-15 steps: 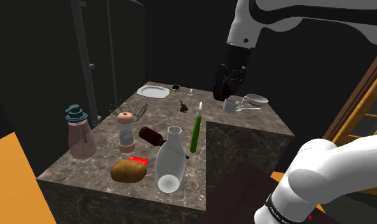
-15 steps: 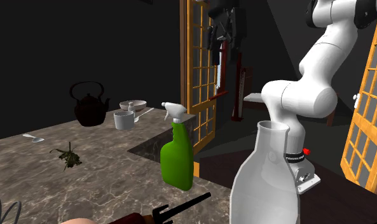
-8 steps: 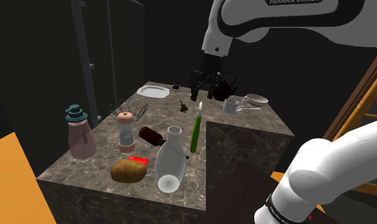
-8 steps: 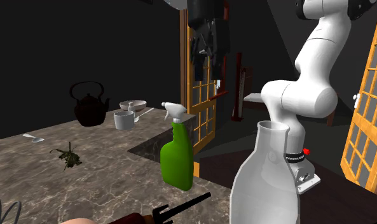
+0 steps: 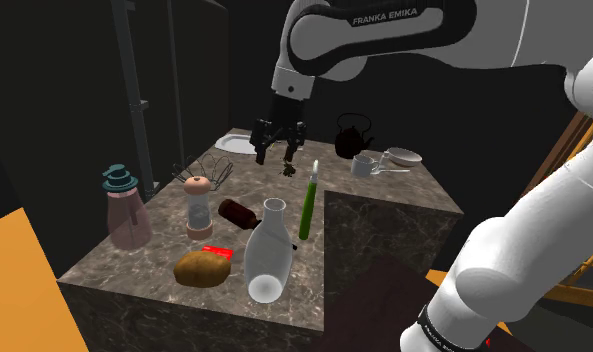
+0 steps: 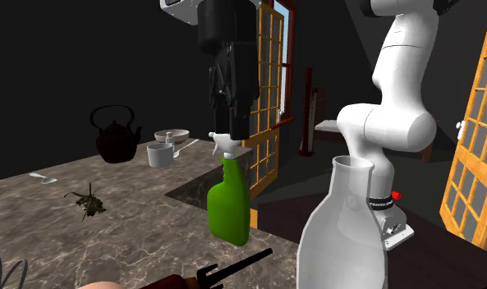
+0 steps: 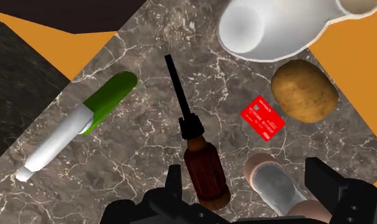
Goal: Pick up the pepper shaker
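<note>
1. Swinging over from above the cup (image 5: 364, 165) and bowl (image 5: 404, 156), the arm (image 5: 384, 25) has carried the jaws toward the shoulder view's left and lower down. They now hang over the middle of the worktop (image 5: 384, 205), released, the fingers (image 7: 322, 177) apart and nothing between them.
2. Nearest the stand, a white vase (image 5: 268, 250), a potato (image 5: 202, 267) and a red card (image 5: 216, 250) crowd the worktop's near edge. The vase is tall, so I would keep the wrist from sweeping low over it.
3. Just behind the potato and card stands the pepper shaker (image 5: 197, 203), upright, with a pinkish cap over a clear body. In the wrist view its top (image 7: 276, 186) sits by the right finger but far below it, untouched.
4. A screwdriver (image 5: 239, 212) lies just beside the shaker. The inner finger probably has to come down between the two, so centre over the cap first, then descend straight.
5. Close on the clear body under the cap, not on the cap itself; a round body likely slips if gripped off-centre.
6. On the shoulder view's right a green spray bottle (image 5: 309, 205) stands tall, and on its left a pink bottle (image 5: 124, 210). Both are clear of a vertical approach.
7. Farther back lie a whisk (image 5: 212, 172), a plate (image 5: 241, 144) and a kettle (image 5: 352, 135), well apart from the shaker.
</note>
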Robot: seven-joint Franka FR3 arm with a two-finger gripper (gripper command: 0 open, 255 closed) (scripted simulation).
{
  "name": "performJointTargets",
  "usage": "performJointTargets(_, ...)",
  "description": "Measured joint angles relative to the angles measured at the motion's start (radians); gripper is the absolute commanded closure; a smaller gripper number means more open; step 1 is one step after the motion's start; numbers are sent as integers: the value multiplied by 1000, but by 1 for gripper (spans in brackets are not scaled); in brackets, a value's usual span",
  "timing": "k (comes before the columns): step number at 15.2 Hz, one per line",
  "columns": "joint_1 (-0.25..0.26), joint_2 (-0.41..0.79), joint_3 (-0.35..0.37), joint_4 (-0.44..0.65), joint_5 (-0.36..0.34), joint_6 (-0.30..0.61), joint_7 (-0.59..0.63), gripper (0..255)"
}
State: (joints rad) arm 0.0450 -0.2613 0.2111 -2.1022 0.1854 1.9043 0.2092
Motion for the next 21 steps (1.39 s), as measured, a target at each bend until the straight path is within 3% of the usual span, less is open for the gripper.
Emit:
performJointTargets(10,41,364,66,272,-69,135,101,0)
performJointTargets(17,97,610,76,535,-138,142,164,0)
performJointTargets(21,106,651,75,548,-149,173,170,0)
